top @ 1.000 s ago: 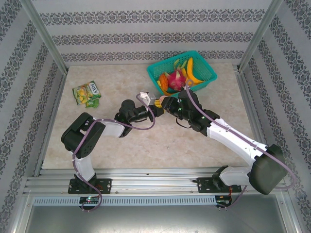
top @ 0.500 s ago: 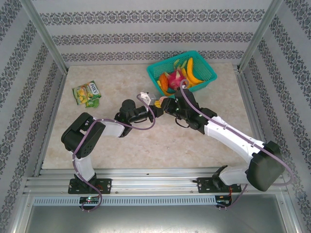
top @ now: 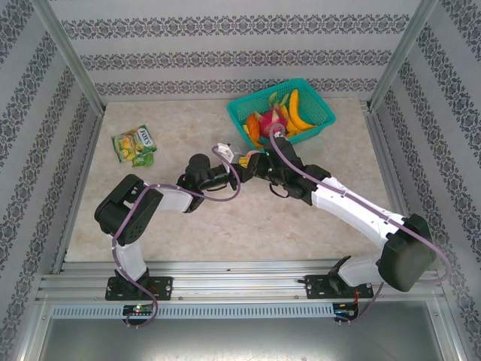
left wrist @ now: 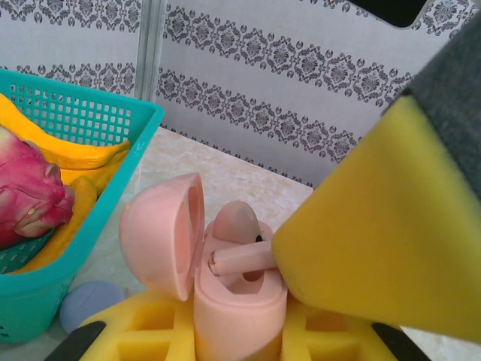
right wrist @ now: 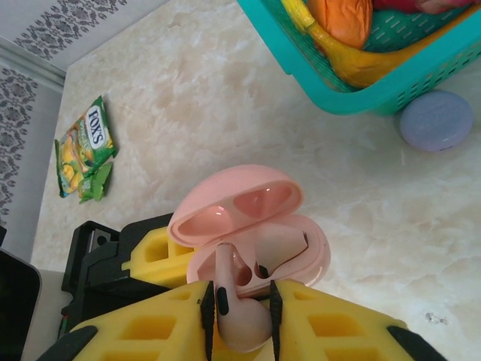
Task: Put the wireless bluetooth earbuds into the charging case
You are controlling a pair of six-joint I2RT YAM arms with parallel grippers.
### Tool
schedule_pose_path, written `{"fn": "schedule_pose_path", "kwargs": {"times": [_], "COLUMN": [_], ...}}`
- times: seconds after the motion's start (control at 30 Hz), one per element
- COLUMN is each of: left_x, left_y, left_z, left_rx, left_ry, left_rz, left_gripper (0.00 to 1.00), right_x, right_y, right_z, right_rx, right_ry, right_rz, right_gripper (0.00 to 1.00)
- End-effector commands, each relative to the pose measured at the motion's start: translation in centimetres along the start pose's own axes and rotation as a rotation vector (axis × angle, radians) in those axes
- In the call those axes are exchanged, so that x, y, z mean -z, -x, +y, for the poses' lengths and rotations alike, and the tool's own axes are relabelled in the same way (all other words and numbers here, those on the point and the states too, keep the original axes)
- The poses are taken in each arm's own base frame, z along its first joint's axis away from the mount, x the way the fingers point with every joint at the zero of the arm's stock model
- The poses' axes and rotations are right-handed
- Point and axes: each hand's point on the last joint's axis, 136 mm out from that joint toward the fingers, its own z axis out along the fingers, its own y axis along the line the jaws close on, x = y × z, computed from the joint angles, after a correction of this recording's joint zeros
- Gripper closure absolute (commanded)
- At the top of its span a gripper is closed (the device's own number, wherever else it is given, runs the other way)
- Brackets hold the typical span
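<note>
A round pink charging case (left wrist: pixel 240 312) stands with its lid (left wrist: pixel 158 233) swung open, and my left gripper (left wrist: pixel 240 335) is shut on its base between yellow pads. One pale pink earbud (right wrist: pixel 282 244) sits in the case's right slot. My right gripper (right wrist: pixel 239 304) is shut on the bulb of a second pink earbud (right wrist: pixel 242 320). Its stem (left wrist: pixel 240 259) lies across the rim over the case's empty slot. From above, both grippers meet mid-table, left gripper (top: pixel 224 154) beside right gripper (top: pixel 249 159).
A teal basket (top: pixel 325 114) of toy fruit stands at the back right, close behind the grippers. A round purple case (right wrist: pixel 436 120) lies on the table against its near wall. A green candy packet (top: pixel 134 144) lies at the back left.
My right gripper has turned a little beside the case with the earbud, and its arm has swung slightly. The left arm has stayed still.
</note>
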Motion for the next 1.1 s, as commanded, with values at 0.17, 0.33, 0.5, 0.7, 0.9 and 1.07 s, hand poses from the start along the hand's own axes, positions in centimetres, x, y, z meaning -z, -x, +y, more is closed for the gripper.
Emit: {"fn": "schedule_pose_path", "kwargs": {"times": [0.17, 0.33, 0.5, 0.7, 0.9, 1.07], "left_x": [0.0, 0.0, 0.0, 0.0, 0.2, 0.3], "left_y": [3.8, 3.2, 2.7, 2.2, 1.7, 1.5], "left_z": [-2.3, -2.1, -2.0, -1.9, -1.5, -1.1], "left_rx": [-0.09, -0.094, -0.108, -0.12, -0.145, -0.172], "left_ry": [-0.071, -0.065, -0.061, -0.064, -0.054, -0.056], "left_rz": [-0.08, -0.064, -0.047, -0.029, -0.012, 0.022], "left_gripper": [1.0, 1.0, 1.0, 1.0, 1.0, 1.0], "right_x": [-0.3, 0.8, 1.9, 2.9, 3.6, 4.1], "right_y": [-1.0, -0.2, 0.6, 1.2, 1.2, 1.1], "right_z": [0.7, 1.2, 1.4, 1.1, 0.5, 0.4], "right_rx": [0.044, 0.027, -0.001, -0.026, -0.064, -0.103], "right_ry": [0.002, 0.045, 0.091, 0.122, 0.149, 0.198], "right_rz": [0.04, 0.025, 0.018, 0.021, 0.039, 0.07], "right_gripper": [0.79, 0.8, 0.8, 0.8, 0.8, 0.8]}}
